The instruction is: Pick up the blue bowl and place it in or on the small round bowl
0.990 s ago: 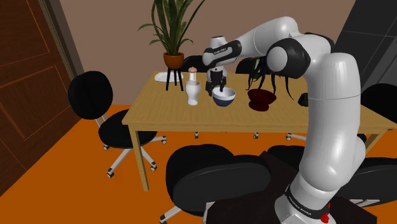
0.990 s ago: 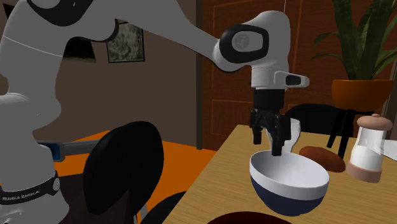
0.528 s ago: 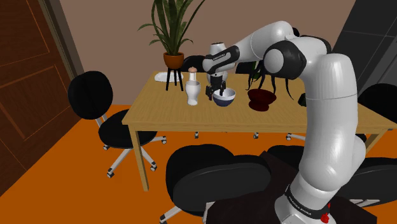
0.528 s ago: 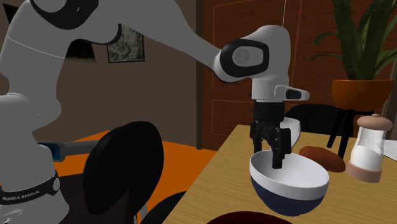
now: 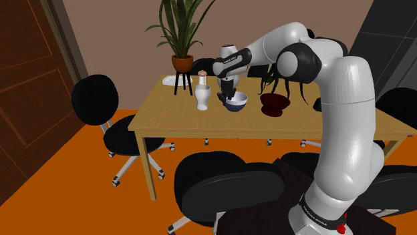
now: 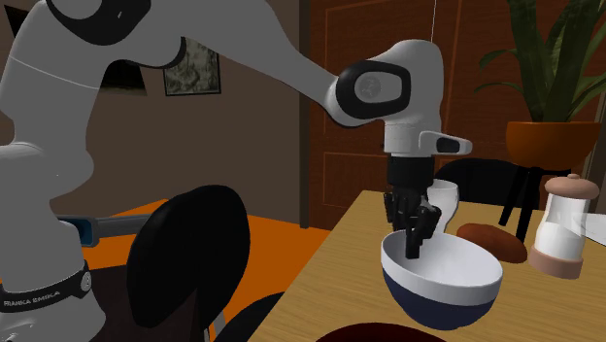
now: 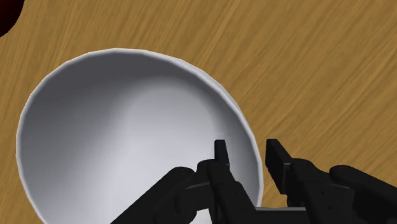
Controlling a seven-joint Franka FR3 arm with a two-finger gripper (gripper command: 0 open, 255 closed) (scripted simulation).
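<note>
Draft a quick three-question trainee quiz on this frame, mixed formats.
1. True or false: the claw straddles the rim of the blue bowl, one finger inside, one outside.
2. In the shoulder view, the dark red bowl sits on the blue bowl's: A) left B) right C) top.
3. Fill in: the blue bowl's inside is ___.
Key: 1 true; 2 B; 3 white.

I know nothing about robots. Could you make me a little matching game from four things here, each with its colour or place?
Things:
1 blue bowl
2 small round bowl
3 plant pot
4 fingers

Descriptions:
A dark red
B black, astride a rim
C orange-brown
D white inside

Pairs: 1-D, 2-A, 3-C, 4-B.
</note>
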